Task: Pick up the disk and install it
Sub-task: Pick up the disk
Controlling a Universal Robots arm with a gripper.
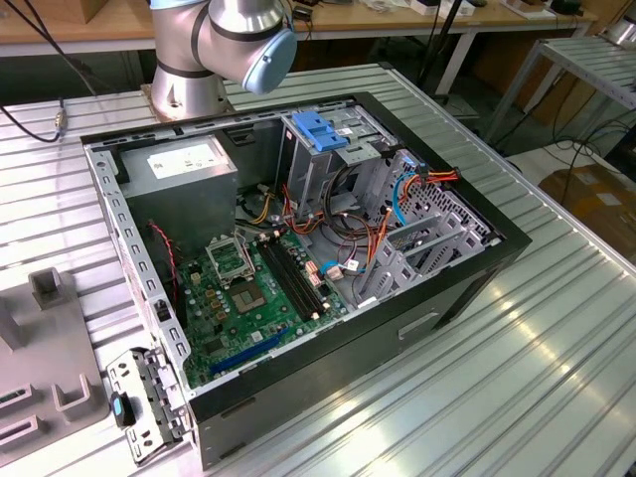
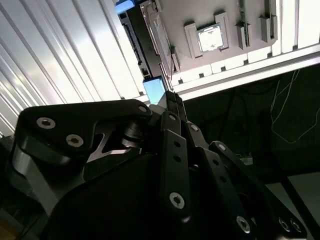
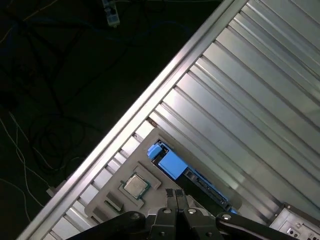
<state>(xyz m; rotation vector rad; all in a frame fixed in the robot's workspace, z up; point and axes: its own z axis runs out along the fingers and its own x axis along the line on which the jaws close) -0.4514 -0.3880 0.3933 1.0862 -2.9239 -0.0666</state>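
In both wrist views the tool (image 3: 175, 194) hangs over the disk (image 3: 175, 165). Its fingers are pressed together and hold nothing. The disk lies in a grey holder (image 3: 107, 200) on the ribbed bench (image 3: 260, 100). A square chip (image 3: 135, 185) sits in the holder. In the exterior view an open computer case (image 1: 447, 298) fills the middle of the bench. The holder is at its 8 o'clock and the arm's base (image 1: 184, 79) at 11 o'clock.

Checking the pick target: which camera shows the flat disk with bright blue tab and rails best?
The first wrist view: on the disk, blue tab and one rail are unobstructed. The second wrist view catches its dark edge and blue tab past the pincer.
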